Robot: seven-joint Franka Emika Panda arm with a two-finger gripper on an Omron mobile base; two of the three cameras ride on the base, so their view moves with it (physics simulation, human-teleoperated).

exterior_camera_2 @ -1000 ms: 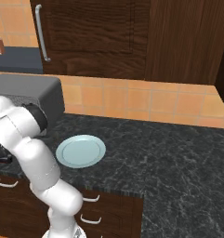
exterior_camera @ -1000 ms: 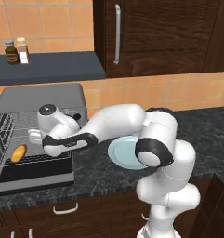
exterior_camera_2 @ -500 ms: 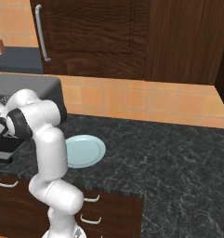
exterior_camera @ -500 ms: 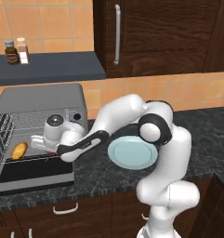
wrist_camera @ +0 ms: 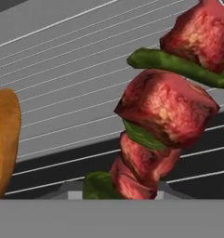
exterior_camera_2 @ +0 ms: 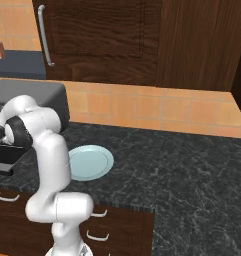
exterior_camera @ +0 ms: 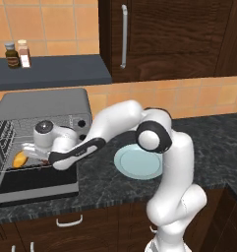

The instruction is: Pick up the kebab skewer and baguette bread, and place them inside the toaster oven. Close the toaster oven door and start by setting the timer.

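Your gripper (exterior_camera: 35,153) reaches into the open mouth of the toaster oven (exterior_camera: 46,106), and you can see the kebab skewer (wrist_camera: 164,116) rising straight out from between the fingers in the hand view, so the jaws are clamped on it. That close view gives you what the base cameras cannot: red meat chunks with green pieces between them, hanging over the wire rack (wrist_camera: 62,79), with the baguette bread (wrist_camera: 3,139) lying on the rack just beside the skewer. From the left base view you see the loaf as an orange oval inside the oven, and the toaster oven door (exterior_camera: 36,184) dropped flat in front. A pale-blue plate (exterior_camera: 138,162) sits near the oven on the dark speckled counter (exterior_camera_2: 182,170). Dark wood cabinets (exterior_camera_2: 117,35) hang above the counter to the right of the oven, over an orange tiled wall (exterior_camera_2: 142,107).
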